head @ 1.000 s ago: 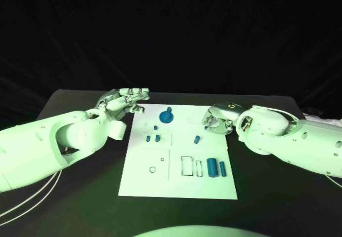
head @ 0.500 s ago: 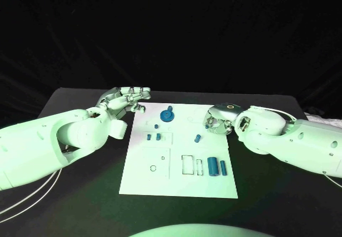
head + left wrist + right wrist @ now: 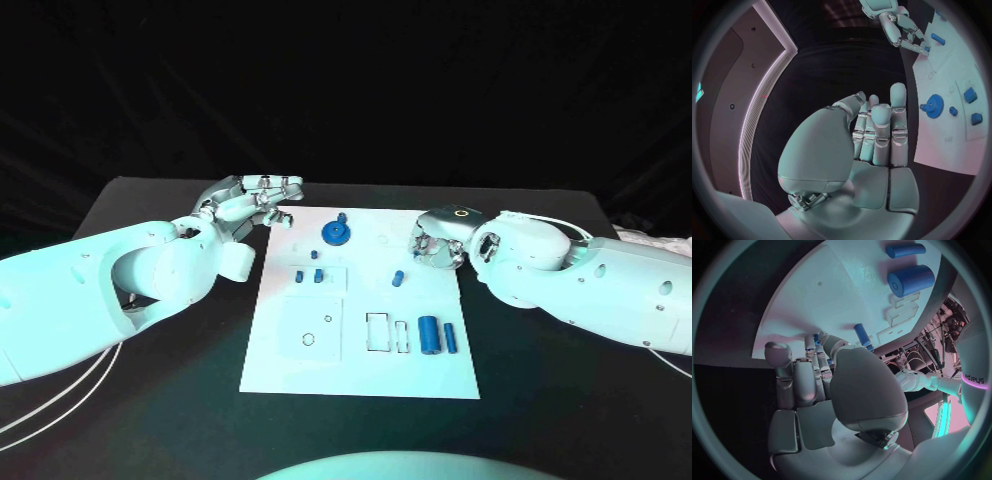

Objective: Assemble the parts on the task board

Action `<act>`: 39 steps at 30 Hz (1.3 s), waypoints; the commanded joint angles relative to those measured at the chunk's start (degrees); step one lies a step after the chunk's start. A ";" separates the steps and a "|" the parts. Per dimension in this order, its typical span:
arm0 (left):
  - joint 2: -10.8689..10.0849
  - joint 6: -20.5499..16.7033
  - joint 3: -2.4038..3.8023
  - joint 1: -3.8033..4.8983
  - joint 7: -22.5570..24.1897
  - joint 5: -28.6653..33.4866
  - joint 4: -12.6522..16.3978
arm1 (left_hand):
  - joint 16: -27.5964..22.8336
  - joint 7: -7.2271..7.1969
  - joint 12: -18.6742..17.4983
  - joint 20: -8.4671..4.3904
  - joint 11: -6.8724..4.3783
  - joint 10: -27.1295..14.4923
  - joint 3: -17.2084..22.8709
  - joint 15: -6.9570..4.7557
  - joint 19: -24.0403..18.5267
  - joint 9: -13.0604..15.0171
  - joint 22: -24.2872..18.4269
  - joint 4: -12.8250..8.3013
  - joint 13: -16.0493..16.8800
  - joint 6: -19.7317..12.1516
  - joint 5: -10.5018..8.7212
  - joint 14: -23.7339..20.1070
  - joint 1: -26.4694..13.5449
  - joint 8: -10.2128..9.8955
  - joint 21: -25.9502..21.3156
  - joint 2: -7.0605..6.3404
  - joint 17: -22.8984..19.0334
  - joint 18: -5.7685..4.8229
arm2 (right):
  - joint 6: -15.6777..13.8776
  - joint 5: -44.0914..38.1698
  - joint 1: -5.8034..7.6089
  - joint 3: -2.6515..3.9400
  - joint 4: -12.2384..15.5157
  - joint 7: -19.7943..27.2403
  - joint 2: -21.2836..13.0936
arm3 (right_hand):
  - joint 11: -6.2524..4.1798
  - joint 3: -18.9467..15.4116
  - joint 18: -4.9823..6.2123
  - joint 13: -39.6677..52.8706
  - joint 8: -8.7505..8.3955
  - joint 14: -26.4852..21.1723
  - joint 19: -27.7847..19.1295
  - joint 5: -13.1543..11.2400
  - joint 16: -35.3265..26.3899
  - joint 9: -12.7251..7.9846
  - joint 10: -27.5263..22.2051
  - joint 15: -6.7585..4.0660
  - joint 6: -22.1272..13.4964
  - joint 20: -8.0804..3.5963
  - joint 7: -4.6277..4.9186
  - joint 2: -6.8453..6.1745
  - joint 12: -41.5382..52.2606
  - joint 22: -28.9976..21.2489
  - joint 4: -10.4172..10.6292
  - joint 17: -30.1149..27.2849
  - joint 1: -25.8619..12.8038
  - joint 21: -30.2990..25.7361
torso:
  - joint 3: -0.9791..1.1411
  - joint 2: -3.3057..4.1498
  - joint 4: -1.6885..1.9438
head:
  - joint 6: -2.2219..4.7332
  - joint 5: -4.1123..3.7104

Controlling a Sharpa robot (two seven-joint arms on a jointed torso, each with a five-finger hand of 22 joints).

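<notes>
white task board [image 3: 361,350] lies flat mid black table [image 3: 159,410], long side running away from the robot. on it: blue gear-shaped part [image 3: 335,234] near the far edge, two small blue blocks [image 3: 309,276] side by side below the gear, one small blue peg [image 3: 397,279] right of centre, a thick blue cylinder [image 3: 428,335] and a thinner blue rod [image 3: 450,338] lying side by side near the right edge, just beside an outlined slot. two small rings on the board's left half.

left hand [image 3: 254,200] sits at the board's far left corner, over the table just off the board edge; left wrist view shows fingers [image 3: 879,125] straight and close together, palm bare, holding nothing. gear visible beside them [image 3: 934,106], apart from the hand.

right hand [image 3: 437,247] is at the board's right edge, fingers curled in. right wrist view shows something small and blue at the fingertips [image 3: 817,347]; cannot tell if it's held or just lying on the board behind them.
</notes>
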 commanded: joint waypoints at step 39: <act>0.57 1.88 0.02 -0.08 -0.23 -1.34 -1.68 | -0.24 -0.05 0.98 0.06 0.16 -0.80 -0.14 -0.03 -0.25 -0.12 -0.20 -1.06 0.23 -0.43 0.41 -0.52 1.24 0.34 -0.34 0.61 -0.12 1.07 | -7.08 0.88 -0.09 0.75 6.86 -2.10 -4.15 | -0.53 2.08 -1.03 0.20 0.45 2.93 1.49 -1.20 1.22 0.78 2.46 -1.06 1.57 -0.90 -0.17 1.32 -0.69 2.71 -2.12 0.91 0.32 2.03 | 0.01 -0.08 0.02 | -0.18 -0.45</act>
